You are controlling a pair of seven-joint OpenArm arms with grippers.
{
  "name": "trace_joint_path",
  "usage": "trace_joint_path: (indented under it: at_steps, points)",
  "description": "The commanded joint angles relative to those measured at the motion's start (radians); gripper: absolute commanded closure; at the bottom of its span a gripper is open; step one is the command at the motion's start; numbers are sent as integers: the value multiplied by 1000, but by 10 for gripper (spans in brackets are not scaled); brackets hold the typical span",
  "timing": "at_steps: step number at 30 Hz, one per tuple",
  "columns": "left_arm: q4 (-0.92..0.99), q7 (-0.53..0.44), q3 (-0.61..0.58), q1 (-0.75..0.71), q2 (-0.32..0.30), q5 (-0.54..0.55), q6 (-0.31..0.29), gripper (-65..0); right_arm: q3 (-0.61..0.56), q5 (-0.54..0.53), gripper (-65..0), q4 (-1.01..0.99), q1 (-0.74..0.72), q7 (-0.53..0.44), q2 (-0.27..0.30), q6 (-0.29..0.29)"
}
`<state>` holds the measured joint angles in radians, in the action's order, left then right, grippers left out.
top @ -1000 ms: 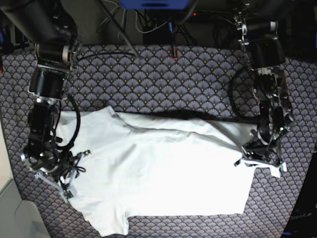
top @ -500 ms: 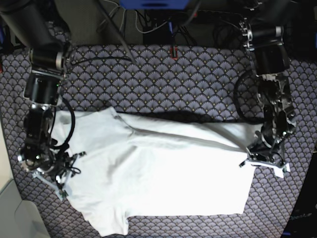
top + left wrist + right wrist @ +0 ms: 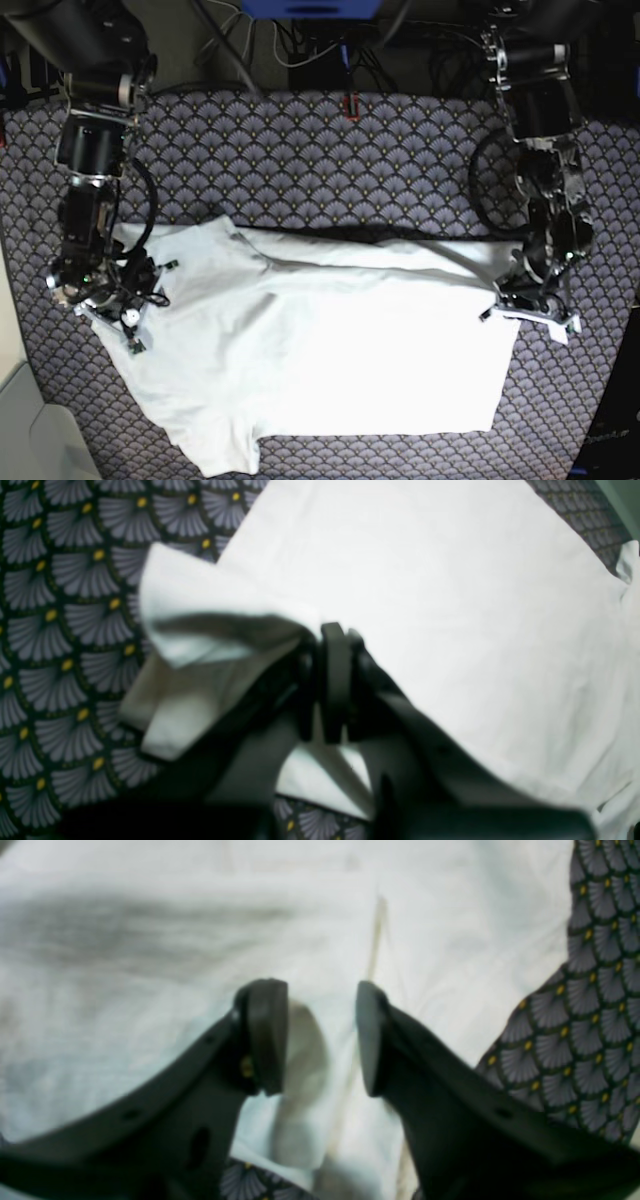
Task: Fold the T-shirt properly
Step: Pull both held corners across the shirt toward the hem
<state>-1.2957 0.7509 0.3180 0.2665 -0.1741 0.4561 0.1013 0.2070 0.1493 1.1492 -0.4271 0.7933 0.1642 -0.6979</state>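
The white T-shirt [image 3: 330, 340] lies spread across the patterned surface, with its far edge folded over along the top. My left gripper [image 3: 503, 303] is at the shirt's right edge. In the left wrist view it [image 3: 332, 680] is shut on a bunched fold of the T-shirt [image 3: 425, 580], lifted a little off the surface. My right gripper [image 3: 140, 305] is over the shirt's left edge. In the right wrist view it [image 3: 317, 1037] is open, its jaws standing either side of a small raised fold of the T-shirt [image 3: 150, 940].
The table is covered by a dark fan-patterned cloth [image 3: 330, 170]. Cables [image 3: 300, 45] and a small red object [image 3: 350, 105] lie at the back edge. A grey surface [image 3: 25, 430] shows at the front left corner.
My right arm has moved toward the back, along the shirt's left edge. My left gripper has shifted slightly toward the back with the shirt's right edge.
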Motion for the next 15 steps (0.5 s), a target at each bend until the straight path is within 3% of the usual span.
trace_joint_path:
  at_steps: [1, 15]
  points:
    - [-17, -23, 0, 26, -8, 5, -7, -6, 2, -12, -277, 18, -26, -12, 10, 0]
    - [-17, -23, 0, 10, -8, 5, -8, -6, 2, -12, -283, 10, -5, -44, 25, 0]
